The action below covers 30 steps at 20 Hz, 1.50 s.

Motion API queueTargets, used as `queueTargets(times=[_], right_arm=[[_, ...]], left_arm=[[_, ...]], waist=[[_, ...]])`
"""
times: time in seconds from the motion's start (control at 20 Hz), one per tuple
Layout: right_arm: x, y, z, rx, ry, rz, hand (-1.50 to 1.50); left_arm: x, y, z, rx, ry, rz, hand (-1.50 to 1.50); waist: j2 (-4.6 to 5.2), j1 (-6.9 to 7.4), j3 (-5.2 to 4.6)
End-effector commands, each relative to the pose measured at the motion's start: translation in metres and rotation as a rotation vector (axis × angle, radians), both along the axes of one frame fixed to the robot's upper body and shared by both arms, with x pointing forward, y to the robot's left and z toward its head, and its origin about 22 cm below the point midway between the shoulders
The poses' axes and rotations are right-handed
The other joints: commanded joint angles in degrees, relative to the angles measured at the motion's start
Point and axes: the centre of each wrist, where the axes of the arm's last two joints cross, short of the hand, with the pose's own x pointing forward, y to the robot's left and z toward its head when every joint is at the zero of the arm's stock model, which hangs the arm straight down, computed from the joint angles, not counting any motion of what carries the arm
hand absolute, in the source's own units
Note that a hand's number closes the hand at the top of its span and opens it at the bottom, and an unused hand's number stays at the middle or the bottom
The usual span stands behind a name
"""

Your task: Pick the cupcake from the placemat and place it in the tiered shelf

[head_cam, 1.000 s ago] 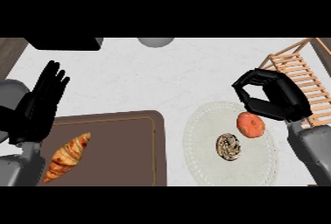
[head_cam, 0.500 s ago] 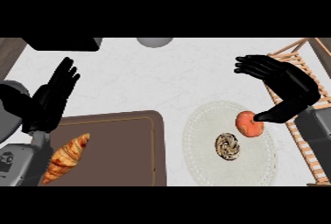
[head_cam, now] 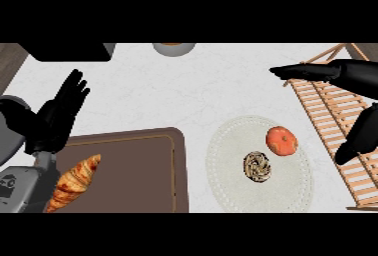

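A round pale placemat (head_cam: 229,180) lies right of centre on the white counter. On it sit a brown swirled cupcake (head_cam: 258,166) and, just up and to its right, an orange-red round fruit (head_cam: 281,140). The wooden tiered shelf (head_cam: 334,120) runs along the right edge. My right hand (head_cam: 347,75) hovers open over the shelf's upper part, fingers stretched leftward and thumb hanging down toward the placemat's right rim, holding nothing. At the left edge my left hand (head_cam: 57,117) rests open with fingers up.
A dark brown tray (head_cam: 140,170) lies lower left with a croissant (head_cam: 74,181) on its left side. A black object (head_cam: 68,51) sits at the top left. Only part of a grey bowl (head_cam: 174,48) shows at the top centre.
My right hand has opened from a curl above the fruit and drawn up and to the right over the shelf. The left hand shifted slightly. The fruit and cupcake stay on the placemat.
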Motion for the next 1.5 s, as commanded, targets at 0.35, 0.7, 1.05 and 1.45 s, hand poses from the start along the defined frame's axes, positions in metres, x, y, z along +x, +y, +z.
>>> queueTargets(times=[0.35, 0.7, 1.05, 1.45], right_arm=[[-0.062, 0.076, -0.009, -0.434, -0.334, 0.008, -1.5], [-0.095, 0.1, -0.049, -0.612, -0.381, 0.006, -1.5], [-0.109, 0.105, -0.065, -0.747, -0.412, -0.017, -1.5], [-0.1, 0.102, -0.077, -0.811, -0.409, -0.019, -1.5]], left_arm=[[0.004, -0.002, 0.009, -0.017, 0.002, -0.005, 0.0], [-0.003, 0.008, -0.012, 0.0, 0.0, -0.007, 0.0], [0.006, -0.017, -0.007, -0.004, -0.005, -0.007, 0.0], [0.0, -0.012, 0.017, -0.008, 0.002, -0.003, 0.0]], waist=[[0.31, -0.28, 0.08], [0.42, -0.06, 0.07], [0.46, -0.09, 0.08], [0.43, 0.31, 0.1]])
